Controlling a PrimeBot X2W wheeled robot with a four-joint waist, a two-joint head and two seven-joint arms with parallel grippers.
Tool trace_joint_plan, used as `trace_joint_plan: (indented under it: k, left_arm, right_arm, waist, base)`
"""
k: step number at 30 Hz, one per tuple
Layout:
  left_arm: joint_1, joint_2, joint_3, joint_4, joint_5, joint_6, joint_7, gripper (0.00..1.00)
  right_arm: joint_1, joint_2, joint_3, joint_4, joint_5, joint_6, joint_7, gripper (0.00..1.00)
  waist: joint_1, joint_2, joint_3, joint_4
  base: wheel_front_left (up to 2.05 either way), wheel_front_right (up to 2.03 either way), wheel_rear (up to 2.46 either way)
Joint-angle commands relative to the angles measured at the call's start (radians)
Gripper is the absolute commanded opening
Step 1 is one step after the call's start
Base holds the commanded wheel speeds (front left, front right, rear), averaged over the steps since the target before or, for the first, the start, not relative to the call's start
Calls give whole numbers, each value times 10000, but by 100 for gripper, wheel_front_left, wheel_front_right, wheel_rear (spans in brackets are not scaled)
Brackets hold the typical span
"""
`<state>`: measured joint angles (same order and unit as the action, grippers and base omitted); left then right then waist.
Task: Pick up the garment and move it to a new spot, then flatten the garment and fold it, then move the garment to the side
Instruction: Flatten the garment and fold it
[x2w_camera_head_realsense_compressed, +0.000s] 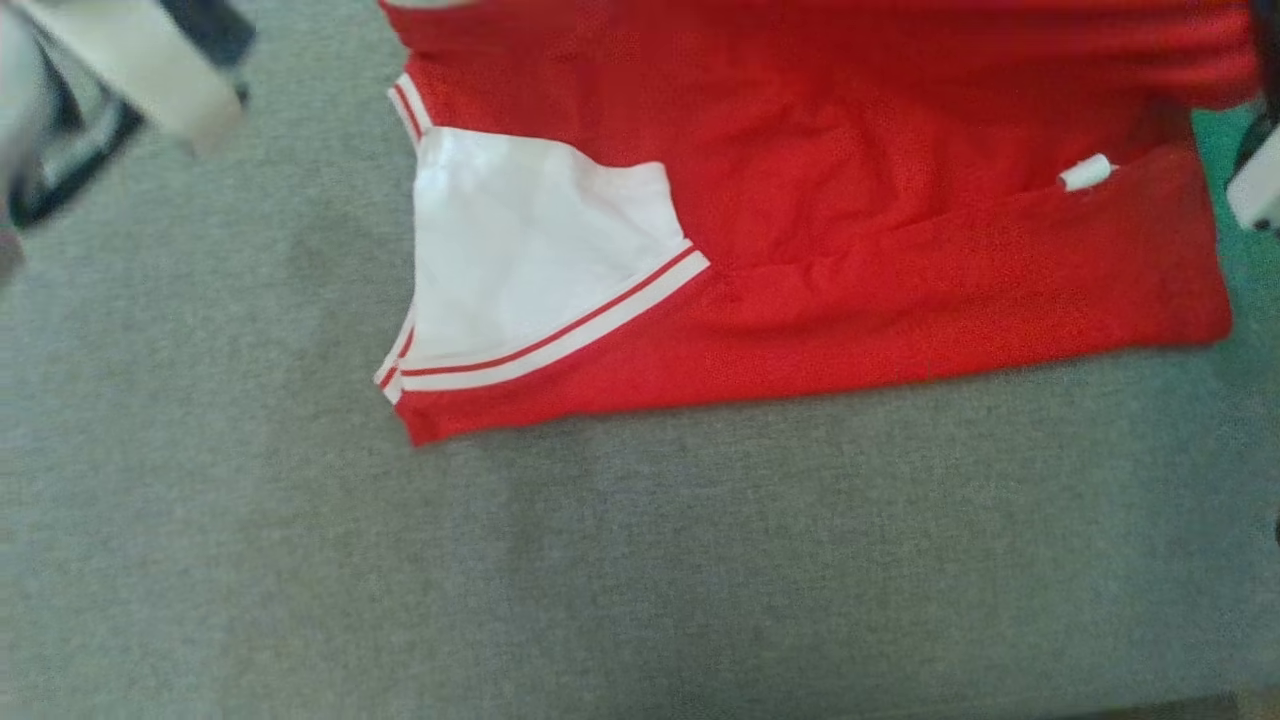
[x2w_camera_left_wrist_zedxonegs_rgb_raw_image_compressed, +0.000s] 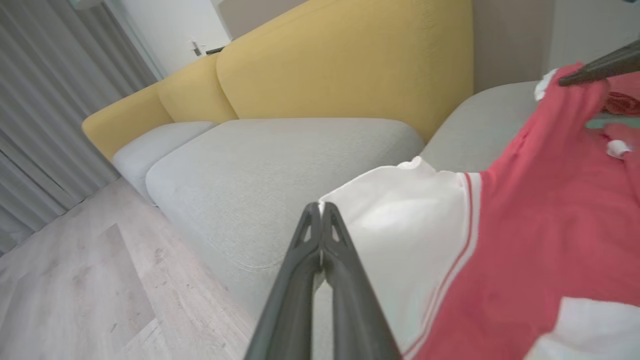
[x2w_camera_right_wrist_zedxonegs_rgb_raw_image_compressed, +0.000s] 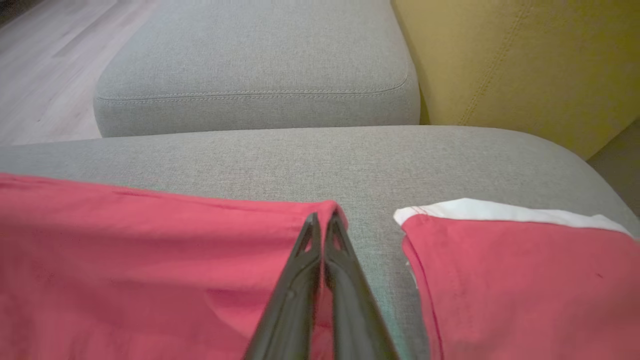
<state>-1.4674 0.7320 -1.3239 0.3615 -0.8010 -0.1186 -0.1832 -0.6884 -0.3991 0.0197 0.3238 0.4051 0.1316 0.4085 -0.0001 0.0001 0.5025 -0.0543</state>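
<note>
garment (x2w_camera_head_realsense_compressed: 900, 250) lies partly doubled on the grey cushion (x2w_camera_head_realsense_compressed: 300, 550) — folding looks unfinished, the move aside still to come; left gripper (x2w_camera_left_wrist_zedxonegs_rgb_raw_image_compressed: 320, 206) closed at its white corner, right gripper (x2w_camera_right_wrist_zedxonegs_rgb_raw_image_compressed: 322, 216) pinching the red edge

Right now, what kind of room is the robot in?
Probably a living room in a home: there's a big sofa with grey seats and yellow back cushions, long grey curtains and a pale wood-look floor.
</note>
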Motion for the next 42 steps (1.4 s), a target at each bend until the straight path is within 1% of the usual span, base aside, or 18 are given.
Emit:
trace_joint_plan:
  k: [1,6,13,14,19,24,28,30,31,32,33,34,35,38,42]
  left_arm:
    - [94,600,481,-531,104,264,-220,0]
    - [1435,1261,466,-2022,314,853,-485,0]
    - [2790,1935,454,-3848,679,1824,-583,0]
    - [2790,1935,454,-3848,679,1824,-583,0]
    - [3738,2147,448,-4659,616,2363,-564,0]
    - [4545,2316,445,-5142,773,2852,-628,0]
    - [5196,2195,443,-5335,726,3181,-675,0]
    - [5646,1971,442,-5244,641,3244,-709,0]
    - [5774,1871,442,-5165,630,3242,-720,0]
    - [5896,1750,442,-5081,600,3258,-730,0]
    - [6011,1618,455,-4986,556,3291,-741,18]
    - [6122,1488,475,-4876,528,3327,-751,62]
    - [6240,1340,541,-4754,495,3412,-760,100]
    - [6765,733,1093,-4461,396,3956,-778,100]
    - [8000,-435,2603,-4346,792,5075,-782,100]
  right_arm:
    - [340,-295,-139,-517,90,-9,-141,0]
    - [1037,-429,-607,-869,2,-9,-392,0]
    - [2077,-485,-1165,-1494,-36,-9,-407,0]
    - [2077,-485,-1165,-1494,-36,-9,-407,0]
    - [3086,-381,-1515,-2198,-112,-9,-255,0]
    - [3804,-70,-1724,-2731,-262,-9,-175,0]
    - [4300,173,-1880,-3046,-401,-9,-185,0]
    - [4550,345,-1927,-3142,-522,-9,-214,0]
    - [4602,401,-1934,-3129,-570,-9,-228,6]
    - [4643,460,-1956,-3093,-629,-9,-246,26]
    - [4667,529,-2034,-3040,-739,-9,-291,65]
    - [4676,622,-2160,-2989,-892,-9,-393,100]
    - [4706,732,-2264,-2936,-1050,-9,-530,100]
    - [4930,1275,-2637,-2815,-1277,-9,-1125,100]
    - [5428,2027,-3209,-2810,-1446,-9,-2180,100]
  waist:
    - [1,-1,-216,188]
    - [1,-1,-331,399]
    - [1,-1,-454,652]
    - [1,-1,-454,652]
    - [1,-1,-538,705]
    - [1,-1,-615,697]
    - [1,-1,-661,715]
    - [1,-1,-664,728]
    - [1,-1,-661,733]
    - [1,-1,-659,738]
    - [1,-1,-663,741]
    - [1,-1,-676,744]
    - [1,-1,-708,757]
    - [1,-1,-887,797]
    - [1,-1,-1203,902]
  base:
    - [0,0,0]
    - [0,0,0]
    - [0,0,0]
    - [0,0,0]
    - [0,0,0]
    - [0,0,0]
    - [0,0,0]
    - [0,0,0]
    - [0,0,0]
    - [0,0,0]
    - [0,0,0]
    - [0,0,0]
    - [0,0,0]
    - [0,0,0]
    - [0,0,0]
